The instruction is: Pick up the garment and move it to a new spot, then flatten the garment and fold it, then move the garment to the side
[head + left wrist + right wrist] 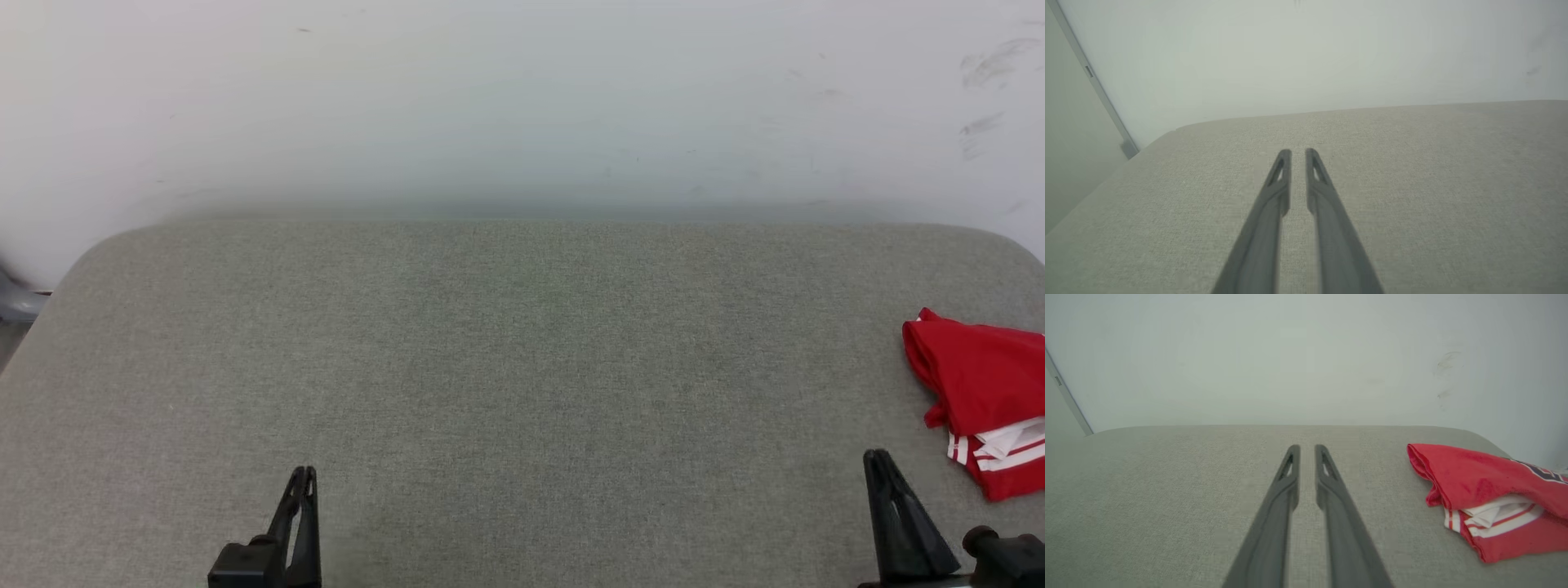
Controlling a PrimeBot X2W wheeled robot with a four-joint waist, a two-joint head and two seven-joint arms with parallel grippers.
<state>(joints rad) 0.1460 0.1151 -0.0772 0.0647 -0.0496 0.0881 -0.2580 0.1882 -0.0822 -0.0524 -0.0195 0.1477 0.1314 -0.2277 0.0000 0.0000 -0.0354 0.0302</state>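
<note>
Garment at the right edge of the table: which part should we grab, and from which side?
Take the garment by the raised red fold at its end nearest the right gripper, coming from the bare table side. That fold stands up as a rounded lip, so a finger can probably slide under; its other end runs out of frame.

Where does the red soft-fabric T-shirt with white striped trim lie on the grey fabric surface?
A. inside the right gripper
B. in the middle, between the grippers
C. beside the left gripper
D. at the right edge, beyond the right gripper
D: the red soft-fabric T-shirt lies folded at the grey fabric surface's right edge, right of the right gripper and apart from it.
</note>
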